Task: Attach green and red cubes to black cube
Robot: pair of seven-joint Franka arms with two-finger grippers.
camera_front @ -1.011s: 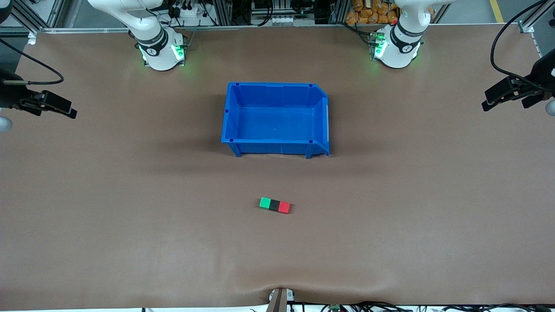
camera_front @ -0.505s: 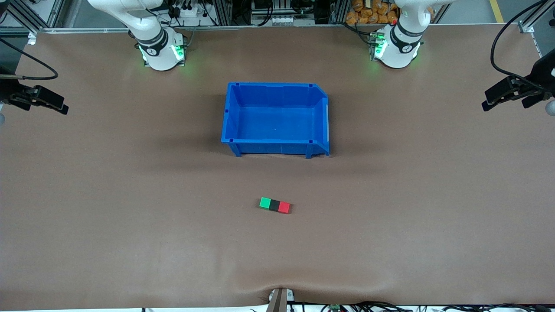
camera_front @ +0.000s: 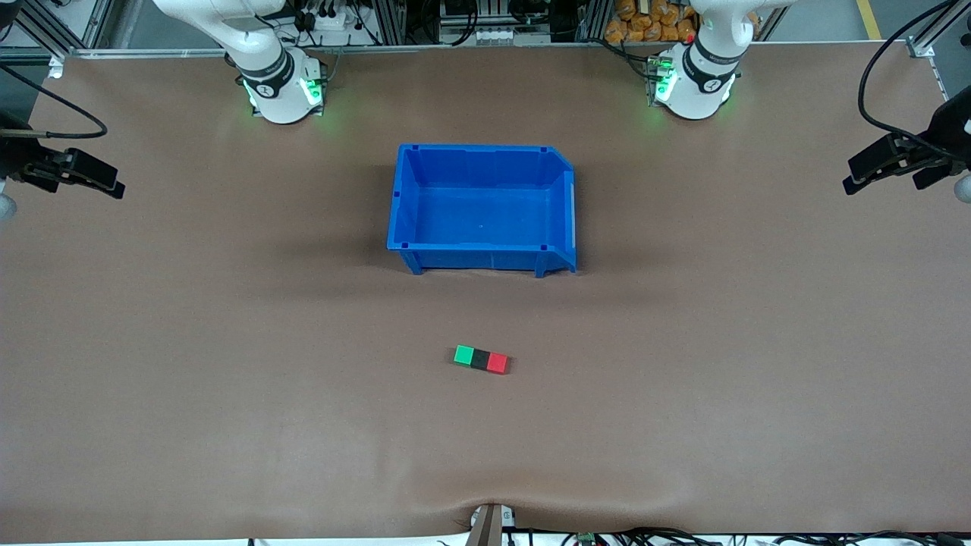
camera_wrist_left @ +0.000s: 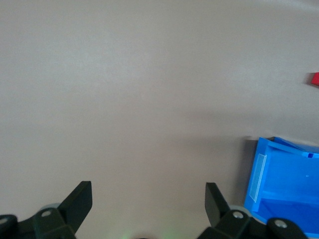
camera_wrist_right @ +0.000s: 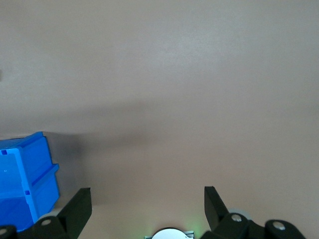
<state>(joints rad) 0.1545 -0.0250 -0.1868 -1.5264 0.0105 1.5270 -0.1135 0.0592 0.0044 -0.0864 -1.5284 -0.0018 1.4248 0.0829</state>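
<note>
On the brown table, three small cubes of equal size sit in one short row, face against face: the green cube at the end toward the right arm, the black cube in the middle, and the red cube at the end toward the left arm. The green and red are bright, plain, solid colours; the black one is matte and shows no marking. The row lies slightly askew, its red end a little nearer to the front camera than its green end. It rests flat on the table, nearer to the front camera than the blue bin and well apart from it. The bin is an open plastic box with nothing visible inside it and one cut corner toward the left arm's end. The left tool hangs over the table's edge at the left arm's end, released, its two dark fingers spread wide with only bare table between them; in the left wrist view a sliver of the red cube shows at the picture's edge. The right tool hangs over the table's edge at the right arm's end, likewise released and holding nothing, its fingers wide apart over bare table.
</note>
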